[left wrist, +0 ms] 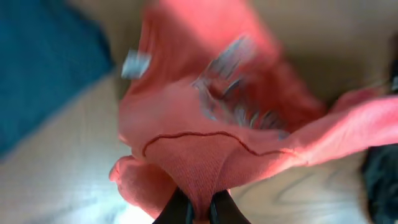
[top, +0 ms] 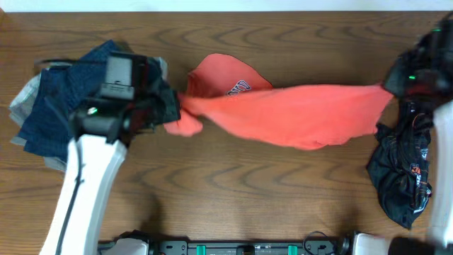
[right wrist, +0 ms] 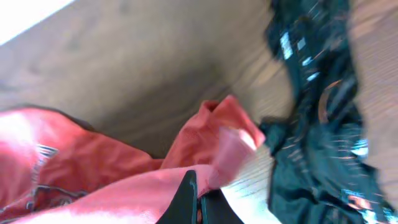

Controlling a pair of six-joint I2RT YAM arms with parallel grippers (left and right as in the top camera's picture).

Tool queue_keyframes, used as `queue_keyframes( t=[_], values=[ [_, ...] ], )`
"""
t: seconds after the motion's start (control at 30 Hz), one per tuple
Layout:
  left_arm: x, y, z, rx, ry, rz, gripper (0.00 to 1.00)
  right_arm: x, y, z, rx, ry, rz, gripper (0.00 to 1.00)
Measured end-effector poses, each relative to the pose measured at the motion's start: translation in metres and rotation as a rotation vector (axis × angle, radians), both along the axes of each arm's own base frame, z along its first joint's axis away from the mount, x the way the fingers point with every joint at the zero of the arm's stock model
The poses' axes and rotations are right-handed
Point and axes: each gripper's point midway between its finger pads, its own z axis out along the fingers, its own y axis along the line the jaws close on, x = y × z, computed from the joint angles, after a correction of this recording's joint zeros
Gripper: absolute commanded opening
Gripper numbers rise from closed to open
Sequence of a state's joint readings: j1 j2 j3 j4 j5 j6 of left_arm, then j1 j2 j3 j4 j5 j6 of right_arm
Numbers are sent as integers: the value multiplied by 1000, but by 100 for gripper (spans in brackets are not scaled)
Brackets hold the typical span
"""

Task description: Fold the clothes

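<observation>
Well, coral T-shirt (top: 297, 117) stretched across overhead; wrist views showed left gripper (left wrist: 198, 213), right gripper (right wrist: 200, 208) clamping its fabric

brown wooden table (top: 233, 202) with wavy, looping grain, filling the overhead view. a pale strip (top: 283, 4) runs beyond its far edge. bright light washes out the wood in the left wrist view.
</observation>
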State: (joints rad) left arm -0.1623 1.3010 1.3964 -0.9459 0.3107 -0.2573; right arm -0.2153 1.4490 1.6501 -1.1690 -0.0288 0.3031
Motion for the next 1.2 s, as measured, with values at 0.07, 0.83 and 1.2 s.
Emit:
queue_keyframes(
  t=[0.07,0.83,1.2],
  values=[
    [0,2,38,-17,-106,6,6,-13,-7,20,-12,-46,-26,1],
    [-52,16,142,-39,-360,11,6,-58,-20,131,-118,-334,-27,1],
    [115,-5,54,46,-302,-66,6,82,-29,44,-34,-233,119,1]
  ],
)
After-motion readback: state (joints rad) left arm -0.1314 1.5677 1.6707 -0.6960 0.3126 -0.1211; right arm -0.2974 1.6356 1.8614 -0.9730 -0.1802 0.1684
